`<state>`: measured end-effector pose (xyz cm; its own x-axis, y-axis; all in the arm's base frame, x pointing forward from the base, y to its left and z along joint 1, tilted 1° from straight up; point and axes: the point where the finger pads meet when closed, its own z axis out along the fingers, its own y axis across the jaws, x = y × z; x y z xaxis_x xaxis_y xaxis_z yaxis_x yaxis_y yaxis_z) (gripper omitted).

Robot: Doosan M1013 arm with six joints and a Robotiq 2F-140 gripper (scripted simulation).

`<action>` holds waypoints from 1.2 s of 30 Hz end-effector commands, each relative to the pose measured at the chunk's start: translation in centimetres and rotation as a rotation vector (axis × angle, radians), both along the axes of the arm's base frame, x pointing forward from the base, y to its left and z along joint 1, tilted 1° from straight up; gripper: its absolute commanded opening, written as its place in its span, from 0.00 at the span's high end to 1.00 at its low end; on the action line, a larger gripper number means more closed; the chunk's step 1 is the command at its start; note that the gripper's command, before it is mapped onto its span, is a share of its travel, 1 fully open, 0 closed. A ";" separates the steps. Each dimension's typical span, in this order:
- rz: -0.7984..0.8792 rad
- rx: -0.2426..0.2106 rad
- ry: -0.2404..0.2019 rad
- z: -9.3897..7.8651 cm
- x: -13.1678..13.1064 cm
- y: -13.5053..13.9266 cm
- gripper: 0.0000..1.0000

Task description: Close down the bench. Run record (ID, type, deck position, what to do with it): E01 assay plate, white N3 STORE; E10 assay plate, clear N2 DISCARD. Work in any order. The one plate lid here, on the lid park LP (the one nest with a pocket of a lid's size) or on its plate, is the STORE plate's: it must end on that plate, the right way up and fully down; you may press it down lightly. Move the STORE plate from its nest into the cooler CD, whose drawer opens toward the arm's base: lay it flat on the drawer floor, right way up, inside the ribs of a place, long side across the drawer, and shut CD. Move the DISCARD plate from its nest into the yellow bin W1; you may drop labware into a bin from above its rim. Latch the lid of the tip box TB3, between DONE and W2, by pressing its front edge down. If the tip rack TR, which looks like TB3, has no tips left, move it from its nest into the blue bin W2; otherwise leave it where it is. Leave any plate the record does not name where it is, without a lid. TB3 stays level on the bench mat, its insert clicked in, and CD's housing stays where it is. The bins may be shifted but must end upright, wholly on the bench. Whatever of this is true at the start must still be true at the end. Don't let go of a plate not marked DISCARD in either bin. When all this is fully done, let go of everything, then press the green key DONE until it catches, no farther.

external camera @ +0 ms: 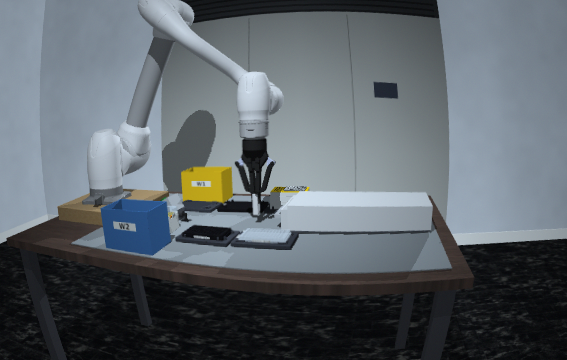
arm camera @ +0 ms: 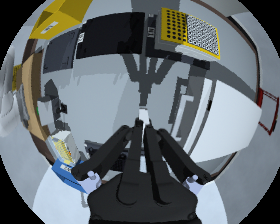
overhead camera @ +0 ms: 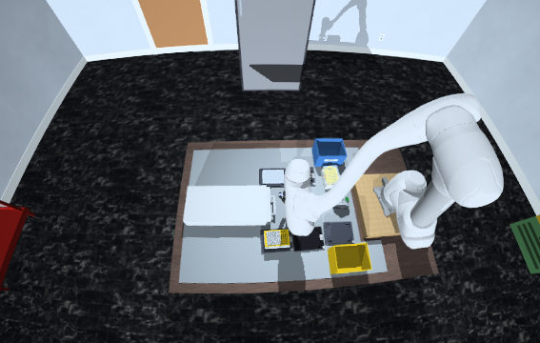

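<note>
the gripper [external camera: 256,207] hangs straight down from the white arm [overhead camera: 370,148], fingers pinched fully together with nothing between them; the tips sit low over the grey bench mat [external camera: 343,250], just off the near end of the long white cooler [external camera: 358,211], which looks shut as far as i can tell; whether the tips actually touch the mat i can't tell, though in the wrist view the closed fingers point at bare mat with their shadow fanned out ahead.

where the stuff is: the white plate [external camera: 265,235] sits in its dark nest near the front edge of the mat; right beside it, on the blue bin's side, there's a nest with something black [external camera: 206,232] in it, can't make out what it is; the blue bin [external camera: 135,226] marked w2 stands upright at that end of the bench; the yellow bin [external camera: 206,183] marked w1 stands upright at the back, near the arm's base [external camera: 105,192].

from the top you can see a yellow tip box or rack [overhead camera: 276,238] showing a grid, close by the arm's wrist, and another pale yellow one [overhead camera: 330,175] right next to the blue bin; the tiny green key [overhead camera: 347,198] is just visible beside the arm's forearm.
</note>
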<state>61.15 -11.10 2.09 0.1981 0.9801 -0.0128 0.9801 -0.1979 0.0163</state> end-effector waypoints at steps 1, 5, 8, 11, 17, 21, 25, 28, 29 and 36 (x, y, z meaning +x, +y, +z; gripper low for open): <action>0.000 0.000 0.000 0.4 0.0 0.0 1.00; 0.000 0.000 0.000 0.9 0.0 0.0 1.00; 0.000 0.000 0.000 1.3 0.0 0.0 1.00; 0.000 0.000 0.000 1.4 0.0 0.0 1.00; 0.000 0.000 0.000 2.2 0.0 0.0 1.00; 0.000 0.000 0.000 2.8 0.0 0.0 1.00; 0.000 0.000 0.000 3.3 0.0 0.1 1.00; 0.000 0.000 0.000 3.4 0.0 0.1 1.00; 0.000 0.000 0.000 3.6 0.0 0.1 1.00; 0.000 0.000 0.000 4.5 -0.1 0.1 1.00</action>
